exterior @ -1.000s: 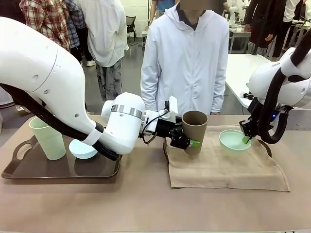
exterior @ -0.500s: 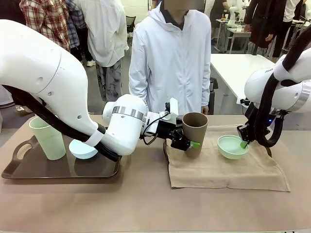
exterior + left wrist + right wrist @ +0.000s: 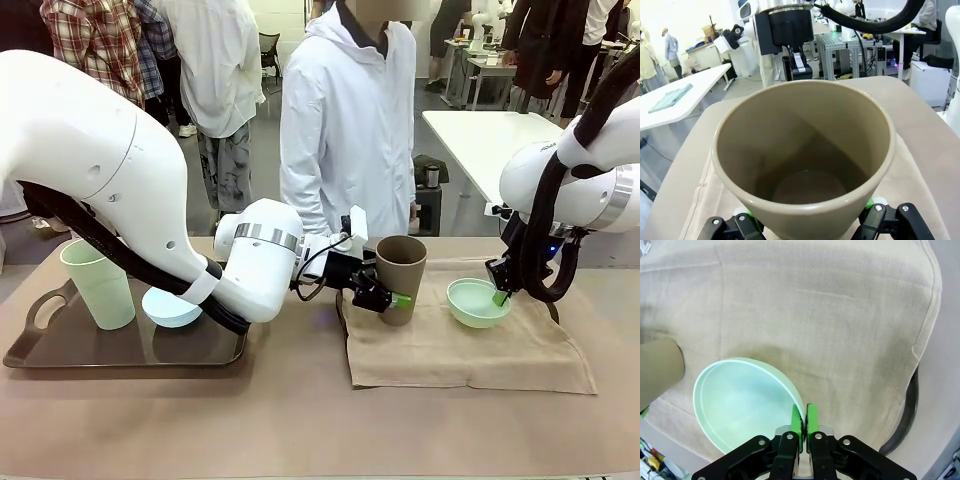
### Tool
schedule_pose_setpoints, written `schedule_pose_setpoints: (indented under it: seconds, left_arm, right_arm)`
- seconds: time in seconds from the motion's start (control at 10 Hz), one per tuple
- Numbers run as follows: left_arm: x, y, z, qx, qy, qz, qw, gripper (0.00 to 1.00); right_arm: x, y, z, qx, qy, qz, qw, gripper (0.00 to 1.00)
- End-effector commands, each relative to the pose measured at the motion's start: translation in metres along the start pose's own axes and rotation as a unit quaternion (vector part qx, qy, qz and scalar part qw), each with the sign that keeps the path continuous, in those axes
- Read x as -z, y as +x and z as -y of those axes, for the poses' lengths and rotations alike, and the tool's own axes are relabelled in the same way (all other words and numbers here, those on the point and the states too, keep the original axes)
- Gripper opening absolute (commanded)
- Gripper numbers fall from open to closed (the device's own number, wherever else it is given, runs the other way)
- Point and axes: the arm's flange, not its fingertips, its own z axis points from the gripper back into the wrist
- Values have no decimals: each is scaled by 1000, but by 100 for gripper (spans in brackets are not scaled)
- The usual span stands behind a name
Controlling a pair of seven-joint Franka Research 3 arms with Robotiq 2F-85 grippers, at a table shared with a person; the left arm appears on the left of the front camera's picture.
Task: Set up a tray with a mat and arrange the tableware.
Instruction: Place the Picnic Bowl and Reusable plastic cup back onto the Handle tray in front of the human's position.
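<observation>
While both arms work over the mat, items are listed by view.

**Front view.**
- Brown tumbler (image 3: 402, 265): upright on the left part of the beige mat (image 3: 460, 350). The left gripper (image 3: 393, 292) straddles its lower wall.
- Mint green bowl (image 3: 475, 300): on the mat, well right of the tumbler. The right gripper (image 3: 500, 297) is at its right rim.
- Pale green tumbler (image 3: 98, 285) and light blue bowl (image 3: 168, 308): on the dark tray (image 3: 60, 350), far left of the tabletop (image 3: 300, 420).

**Left wrist view.**
- Green pads (image 3: 867, 205) sit at either side of the tumbler, below its rim. Whether they press it or stand just clear cannot be told.

**Right wrist view.**
- The right gripper's pads are almost together, pinching the bowl's rim.
- A dark curved edge (image 3: 905, 415) shows under the mat, probably a second tray.

**Handling note (judgement).**
- Both pieces look placed, so release is the step in hand.
- Spread the left jaws wide before backing straight out, or the tall tumbler may tip.
- Part the right jaws, then lift straight up so the bowl does not drag or ruck the cloth.
</observation>
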Motion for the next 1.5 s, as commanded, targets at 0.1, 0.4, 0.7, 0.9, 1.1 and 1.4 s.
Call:
schedule_pose_setpoints:
  seconds: [0.1,0.4,0.7,0.9,1.1,1.4]
  left_arm:
    - [3,5,-4,-7,3,-13,1000,100]
    - [-15,5,2,-27,2,-74,997,100]
    - [-48,1,7,-57,19,-118,991,100]
    - [-77,22,20,-48,37,-184,981,100]
    - [-113,76,47,-63,83,-266,958,100]
    - [-148,132,60,-128,141,-344,920,100]
  right_arm:
    - [-1,3,4,-4,-5,-3,1000,68]
    - [-27,-28,0,-17,-52,14,998,100]
    - [-48,-56,4,-30,-49,32,998,67]
    - [-63,-67,6,-47,-34,30,998,87]
    - [-84,-76,6,-56,-27,23,998,87]
    - [-116,-80,5,-48,-23,13,999,87]
